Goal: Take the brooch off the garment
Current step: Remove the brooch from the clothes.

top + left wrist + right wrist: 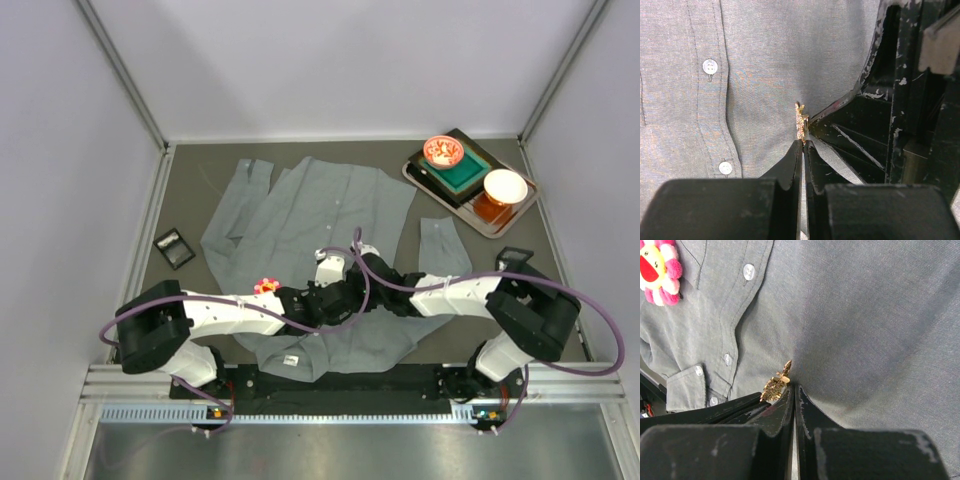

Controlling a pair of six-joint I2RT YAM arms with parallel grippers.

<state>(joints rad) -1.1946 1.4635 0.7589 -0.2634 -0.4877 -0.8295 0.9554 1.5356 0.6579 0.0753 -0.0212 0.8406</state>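
A dark grey table (190, 185) fills the top view, and the garment (320, 210) is spread flat over its middle, collar toward the bottom of the frame and sleeves toward the top. The left arm (215, 312) and right arm (470, 292) reach in from the lower corners and meet over the shirt's lower centre. A tray (415, 172) holding two bowls sits at upper right, off the cloth. A pink and white flower pin (657, 270) is on the shirt at the upper left of the right wrist view. The left gripper (803, 144) has its fingers pressed together, tips touching the lower end of the small gold brooch (800, 122), which stands on edge on the shirt front. The right gripper (794, 389) is likewise pressed together, tips against the cloth just beside the brooch.
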